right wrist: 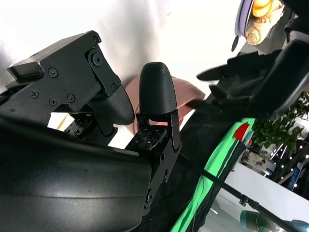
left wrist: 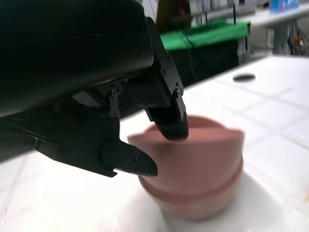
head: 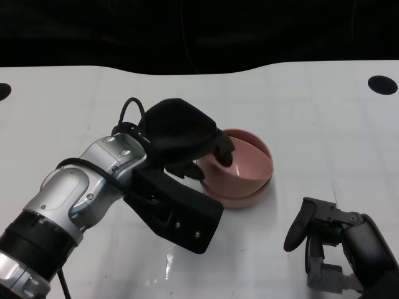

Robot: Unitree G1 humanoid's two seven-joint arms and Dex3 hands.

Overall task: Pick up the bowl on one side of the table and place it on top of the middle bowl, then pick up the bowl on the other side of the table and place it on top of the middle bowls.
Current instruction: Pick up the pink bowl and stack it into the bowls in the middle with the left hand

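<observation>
A pink bowl (head: 246,165) sits tilted in the pink bowl stack (head: 244,200) at the middle of the white table (head: 324,131). My left hand (head: 187,134) is at the tilted bowl's left rim. In the left wrist view one finger (left wrist: 169,123) hooks over the rim of that bowl (left wrist: 203,154) while the thumb (left wrist: 128,162) stands off its outer wall, as the hand opens to let go of it. My right hand (head: 330,240) hovers at the front right, apart from the bowls, holding nothing. Past its fingers (right wrist: 157,92) the right wrist view shows a slice of the pink bowl (right wrist: 188,94).
A black round hole (head: 381,85) marks the table's far right, and another (head: 2,91) its far left edge. The table's back edge meets darkness. A green cloth (left wrist: 207,36) hangs beyond the table.
</observation>
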